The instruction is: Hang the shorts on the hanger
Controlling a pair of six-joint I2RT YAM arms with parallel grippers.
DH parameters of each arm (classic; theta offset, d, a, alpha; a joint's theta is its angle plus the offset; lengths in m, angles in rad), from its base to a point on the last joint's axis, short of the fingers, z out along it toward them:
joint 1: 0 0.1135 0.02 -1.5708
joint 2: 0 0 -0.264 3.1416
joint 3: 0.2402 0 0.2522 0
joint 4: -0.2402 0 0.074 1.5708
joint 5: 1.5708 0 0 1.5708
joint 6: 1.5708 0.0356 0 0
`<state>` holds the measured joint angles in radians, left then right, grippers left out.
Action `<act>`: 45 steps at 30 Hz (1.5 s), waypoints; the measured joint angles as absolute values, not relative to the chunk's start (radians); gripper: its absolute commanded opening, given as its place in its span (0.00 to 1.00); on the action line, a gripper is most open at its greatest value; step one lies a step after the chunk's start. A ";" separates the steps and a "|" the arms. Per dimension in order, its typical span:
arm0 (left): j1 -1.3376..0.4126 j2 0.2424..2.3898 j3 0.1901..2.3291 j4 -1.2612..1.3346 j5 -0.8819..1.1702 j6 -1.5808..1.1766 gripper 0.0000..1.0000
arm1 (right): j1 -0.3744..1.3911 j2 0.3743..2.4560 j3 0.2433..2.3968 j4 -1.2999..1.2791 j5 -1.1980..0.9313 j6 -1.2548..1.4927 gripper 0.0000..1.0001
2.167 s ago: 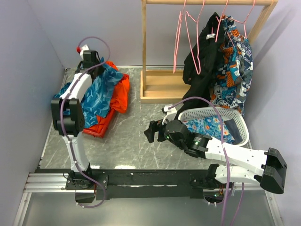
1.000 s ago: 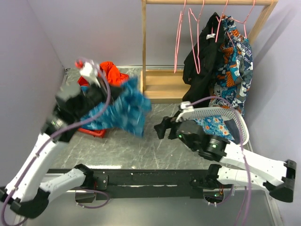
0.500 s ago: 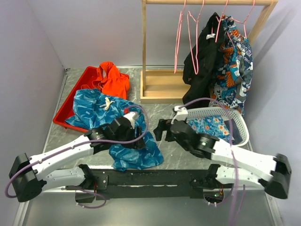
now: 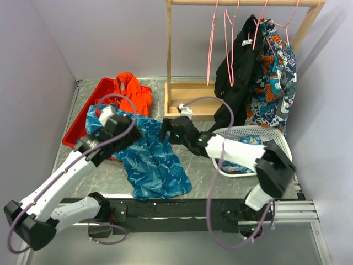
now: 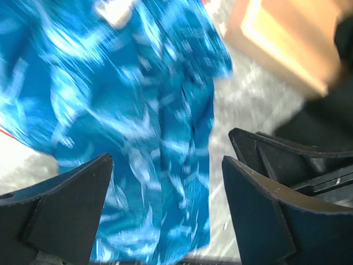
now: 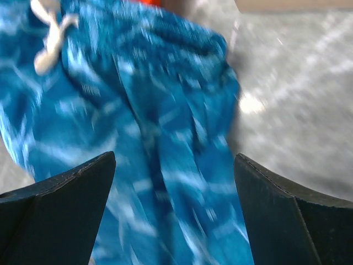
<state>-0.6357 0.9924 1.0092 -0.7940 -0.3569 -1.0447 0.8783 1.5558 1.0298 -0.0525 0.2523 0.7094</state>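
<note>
**Both grippers open over the shorts, nothing on the hanger yet**

Top external: left gripper (image 4: 122, 132) sits left of centre at the upper edge of the shorts (image 4: 151, 163), jaws apart, holding nothing. Right gripper (image 4: 164, 132) is at centre frame, just beside the shorts' upper right edge, also spread and empty. Shorts lie flat on the table, lower centre-left, with the top corner over the red tray (image 4: 74, 138). An orange garment (image 4: 129, 91) is in the tray, upper left. Pink hangers (image 4: 212, 44) hang bare on the wooden rack (image 4: 168, 55), top centre, well apart from the shorts.

Left wrist: blurred. Left gripper (image 5: 166, 160) fingers are wide, only the shorts (image 5: 138, 110) below them, nothing pinched.

Right wrist: blurred. Right gripper (image 6: 174, 160) is wide open above the shorts (image 6: 138, 110), white drawstring (image 6: 49, 44) upper left.

Progress, my read: early. Shorts are laid out but not gripped. Grasping, lifting and getting them onto a hanger are all left.

No readable brands, labels or writing.
</note>
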 measured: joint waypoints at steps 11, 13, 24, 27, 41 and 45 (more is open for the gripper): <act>-0.418 1.078 1.048 -0.768 -0.297 -0.971 0.81 | 0.743 1.885 1.273 -0.019 0.218 0.859 0.92; -0.403 1.078 1.048 -0.762 -0.284 -0.962 0.81 | 0.729 1.913 1.303 -0.026 0.218 0.883 0.89; -0.361 1.078 1.040 -0.733 -0.235 -0.929 0.81 | 0.724 2.025 1.382 -0.035 0.186 0.945 0.71; -0.355 1.078 1.028 -0.722 -0.228 -0.928 0.81 | 0.724 2.045 1.382 -0.038 0.176 0.953 0.61; -0.297 1.102 1.016 -0.720 -0.254 -0.957 0.81 | 0.781 2.046 1.299 0.027 0.174 0.938 0.00; -0.258 1.151 1.018 -0.723 -0.267 -0.981 0.79 | 0.845 2.007 1.295 -0.036 0.289 0.891 0.00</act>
<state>-0.2577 1.1511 1.0180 -0.7235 -0.2668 -0.9813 0.8448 2.0071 1.2949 -0.0364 0.2893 0.8913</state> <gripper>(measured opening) 0.809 0.020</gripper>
